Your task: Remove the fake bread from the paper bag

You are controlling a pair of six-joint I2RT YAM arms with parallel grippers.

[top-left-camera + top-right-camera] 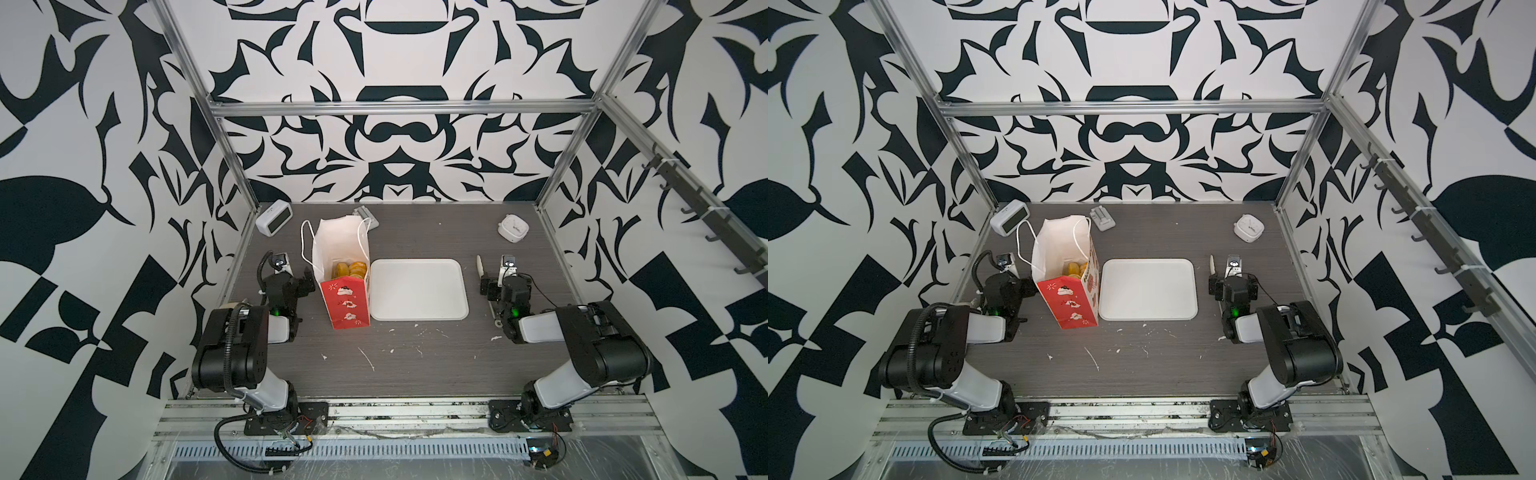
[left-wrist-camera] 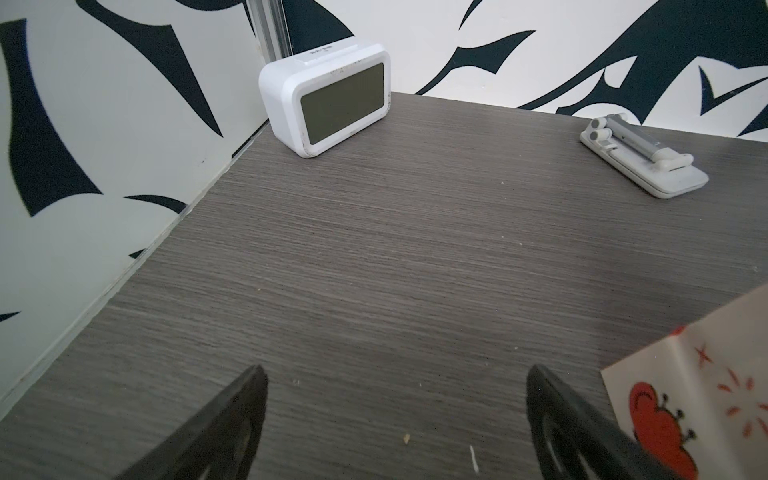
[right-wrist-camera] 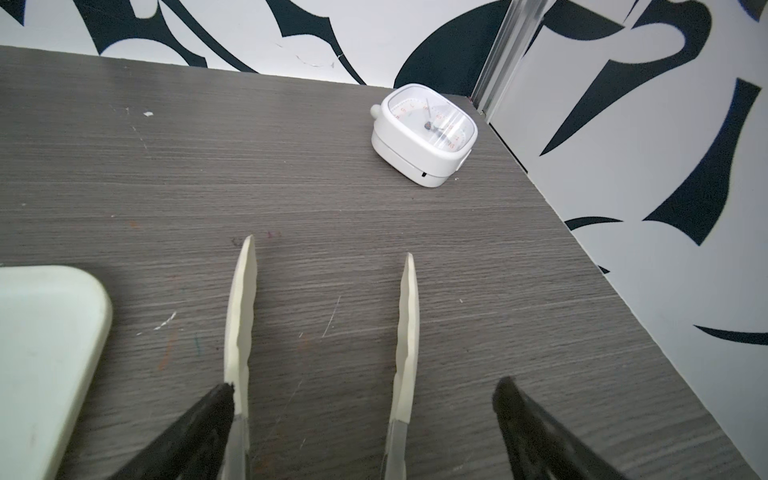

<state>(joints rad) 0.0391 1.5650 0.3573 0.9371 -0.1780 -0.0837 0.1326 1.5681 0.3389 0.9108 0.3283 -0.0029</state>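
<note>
The paper bag [image 1: 347, 305] stands upright left of centre in both top views, mouth open, red narrow side facing the front. The fake bread [image 1: 349, 269] shows as golden-yellow pieces deep inside it [image 1: 1074, 268]. My left gripper [image 1: 293, 276] rests low just left of the bag, open and empty; in the left wrist view its jaws [image 2: 397, 370] stand wide with the bag's corner [image 2: 706, 374] beside one finger. My right gripper [image 1: 498, 282] is right of the tray, open [image 3: 365, 384]. Cream tongs [image 3: 241, 311] lie between its fingers, one arm against a finger, the other arm apart.
A white tray [image 1: 417, 309] lies flat next to the bag on its right [image 3: 41, 353]. At the back stand a white digital clock [image 1: 272, 218], a grey folded stand [image 1: 368, 216] and a white dial timer [image 1: 513, 227]. Patterned walls and metal posts enclose the table.
</note>
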